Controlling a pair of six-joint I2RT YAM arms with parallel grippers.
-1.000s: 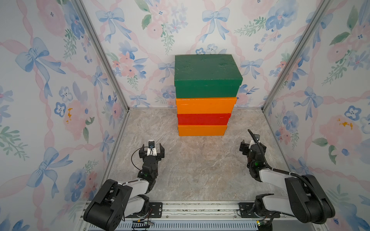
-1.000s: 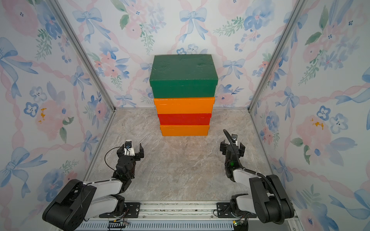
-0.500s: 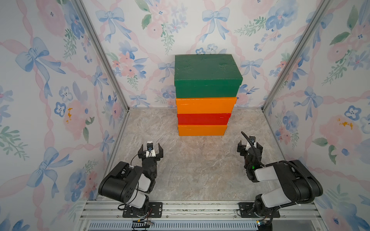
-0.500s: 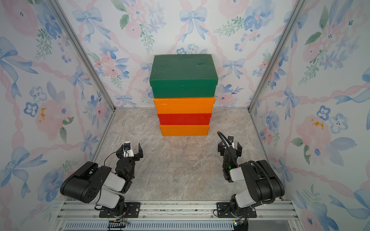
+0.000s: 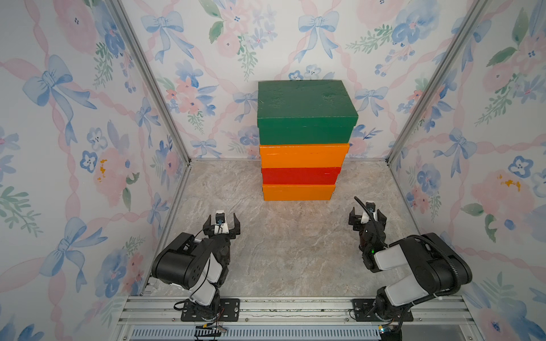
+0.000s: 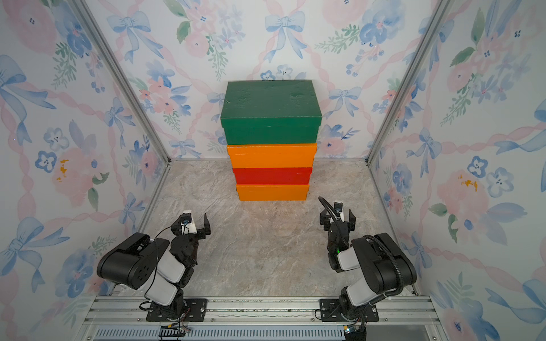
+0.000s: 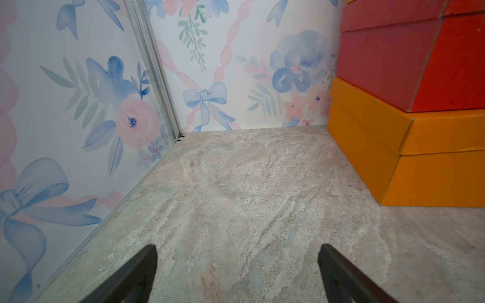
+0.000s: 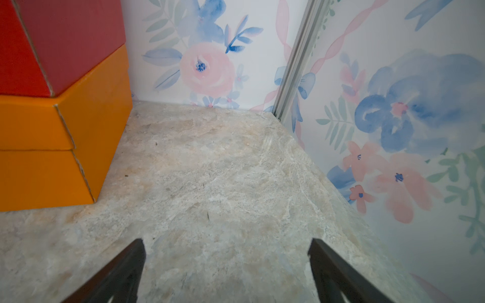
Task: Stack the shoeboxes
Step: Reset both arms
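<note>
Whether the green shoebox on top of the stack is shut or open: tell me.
Shut. The green shoebox has its lid seated flat, with the lid's rim overlapping the front wall in both top views.

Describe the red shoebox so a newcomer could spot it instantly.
By the floral back wall stands a single stack of four shoeboxes. The red shoebox is second from the bottom, pressed between the lower orange shoebox and the upper orange shoebox, topped by the dark green shoebox. It is the only red one.
</note>
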